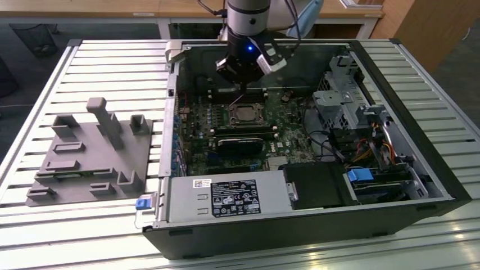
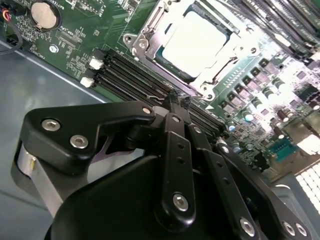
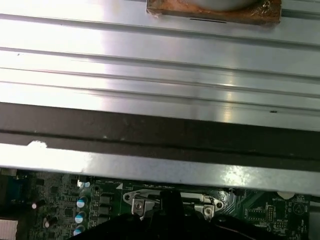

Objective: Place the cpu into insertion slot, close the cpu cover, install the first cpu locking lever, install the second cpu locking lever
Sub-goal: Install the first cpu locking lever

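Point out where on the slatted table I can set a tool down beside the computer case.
Free: the slatted table between the grey fixture block and the far edge, and the strip in front of that block. Crowded: inside the computer case, where the end effector hangs over the cpu.

An open black computer case [image 1: 420, 185] lies on its side on a slatted metal table [image 1: 112, 62]. Inside it a green motherboard [image 1: 197, 143] carries long black memory slots [image 1: 241, 130], which also show in the second wrist view [image 2: 131, 82] beside a round coin-cell battery [image 2: 43, 13]. At the case's near edge sits a grey power supply [image 1: 225, 198] with a labelled black sticker. Towards the exterior view's right stands a silver drive cage [image 1: 339, 107], with bundled coloured cables [image 1: 367, 151] and a blue clip [image 1: 361, 175] nearer. On the table at the exterior view's left rests a grey fixture tray [image 1: 90, 154] with upright posts.
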`<state>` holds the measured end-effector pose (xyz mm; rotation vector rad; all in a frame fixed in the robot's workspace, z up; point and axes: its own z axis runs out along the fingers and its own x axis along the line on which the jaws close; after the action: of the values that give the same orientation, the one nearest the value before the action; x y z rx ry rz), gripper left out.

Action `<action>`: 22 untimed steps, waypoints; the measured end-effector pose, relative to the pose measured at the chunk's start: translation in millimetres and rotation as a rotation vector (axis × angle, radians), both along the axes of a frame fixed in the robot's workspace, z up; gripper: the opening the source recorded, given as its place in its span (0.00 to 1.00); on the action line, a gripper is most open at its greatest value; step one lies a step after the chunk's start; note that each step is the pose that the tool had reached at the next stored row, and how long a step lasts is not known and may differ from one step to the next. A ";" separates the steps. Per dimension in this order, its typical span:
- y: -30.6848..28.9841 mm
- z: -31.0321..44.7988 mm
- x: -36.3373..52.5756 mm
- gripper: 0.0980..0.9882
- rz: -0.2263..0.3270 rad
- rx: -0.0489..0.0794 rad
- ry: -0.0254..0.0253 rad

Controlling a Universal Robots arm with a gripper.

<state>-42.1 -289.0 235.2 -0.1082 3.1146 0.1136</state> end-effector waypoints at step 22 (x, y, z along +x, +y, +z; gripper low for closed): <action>5.4 -27.8 21.9 0.01 -0.012 0.000 0.0002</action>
<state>-20.2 -283.6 207.4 -0.0892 3.1151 0.1132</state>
